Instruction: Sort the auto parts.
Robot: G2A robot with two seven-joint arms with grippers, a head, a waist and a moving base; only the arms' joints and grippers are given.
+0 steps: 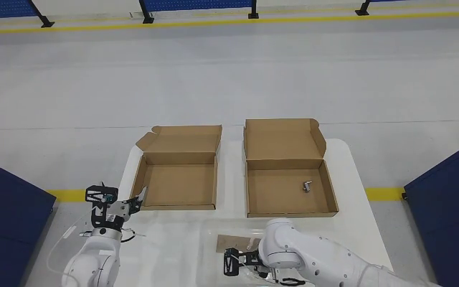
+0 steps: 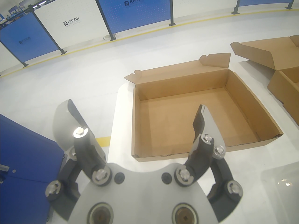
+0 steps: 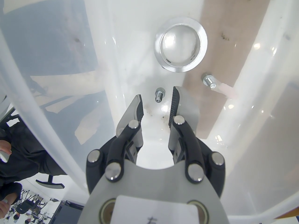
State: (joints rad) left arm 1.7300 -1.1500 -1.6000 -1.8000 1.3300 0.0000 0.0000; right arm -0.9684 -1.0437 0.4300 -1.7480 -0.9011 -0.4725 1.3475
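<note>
My right gripper (image 3: pixel 157 96) is down inside a clear plastic bin (image 3: pixel 261 54), open, its fingertips on either side of a small silver bolt (image 3: pixel 158 94) without touching it. Just beyond lies a shiny metal ring (image 3: pixel 180 44), and a second bolt (image 3: pixel 208 80) rests to one side. In the top view the right arm (image 1: pixel 287 247) sits at the table's front. My left gripper (image 2: pixel 137 117) hangs open with nothing in it, off the front left corner of the left cardboard box (image 2: pixel 268 120). The right box (image 1: pixel 330 194) holds one small metal part (image 1: pixel 307 186).
Both cardboard boxes, left one (image 1: pixel 179 208), stand with lids folded back on the white table (image 1: pixel 358 172). A brown cardboard piece (image 1: pixel 237 242) lies under the bin at the front. Blue partition panels (image 1: pixel 437 208) flank the table on both sides.
</note>
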